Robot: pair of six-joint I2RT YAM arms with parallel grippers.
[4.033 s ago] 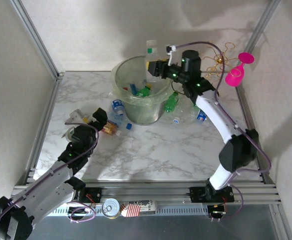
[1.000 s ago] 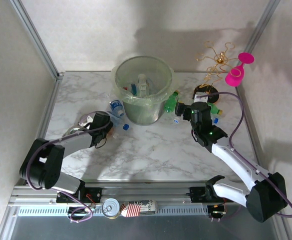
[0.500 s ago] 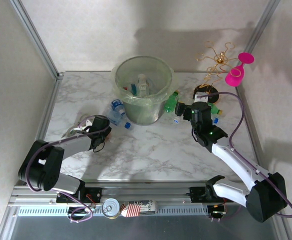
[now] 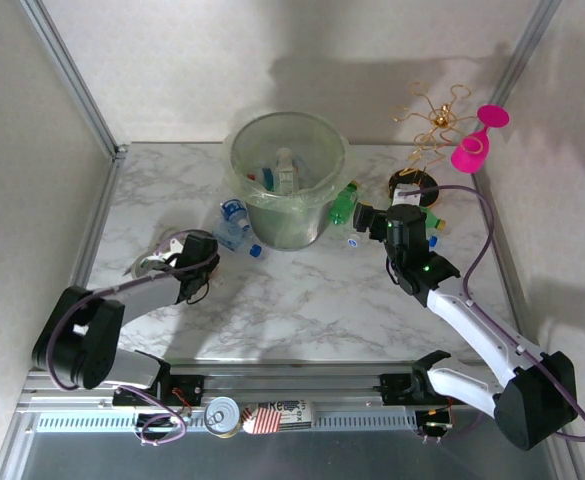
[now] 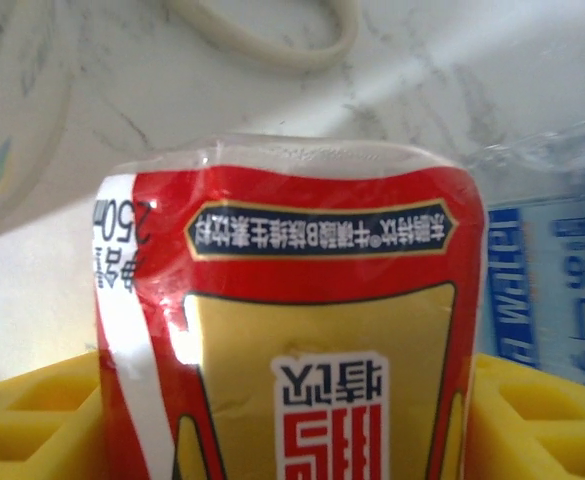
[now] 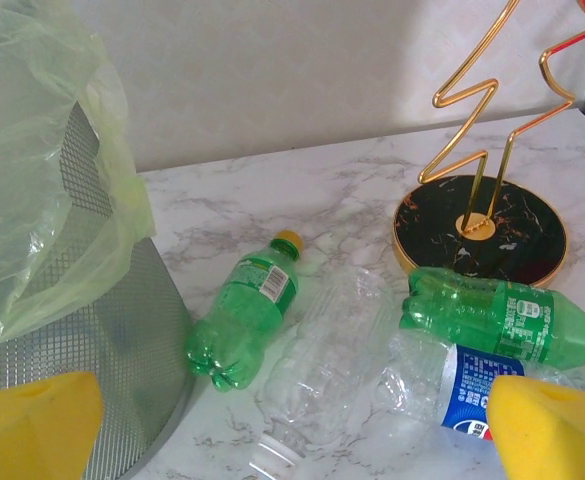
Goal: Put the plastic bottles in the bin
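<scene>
**One bin, bottles inside and out**

One large round translucent grey-green bin [image 4: 240, 150], lined with a clear plastic bag, at the far middle of the tabletop [image 4: 302, 300]. At least two bottles inside, one a clear bottle with a white cap [image 4: 286, 168]; too jumbled to count further.

Two arms. Left fingers [image 5: 542, 420] clenched on one red-and-yellow labelled container [image 5: 312, 330], left of the bin. Right fingers [image 6: 547, 435] released, spread wide with nothing between, just right of the bin.

One gold wire stand [image 6: 477, 215] on a round black base, far right. One pink plastic wine glass [image 4: 477, 140] tilted beside it.

Four bottles lying between bin and stand:
- one green plastic bottle with an orange cap [image 6: 247, 305], near the bin wall
- one second green bottle [image 6: 492, 310], just in front of the black base
- one clear crumpled bottle [image 6: 327, 350], between the two green ones
- one crushed blue-labelled bottle [image 6: 462, 395], nearest the right fingers

Two further clear bottles by the bin's left side. One silver tin can [image 4: 222, 415] on the near rail.

White marble tabletop with grey veins. Aluminium posts at the corners, plain pale walls on three sides.
</scene>
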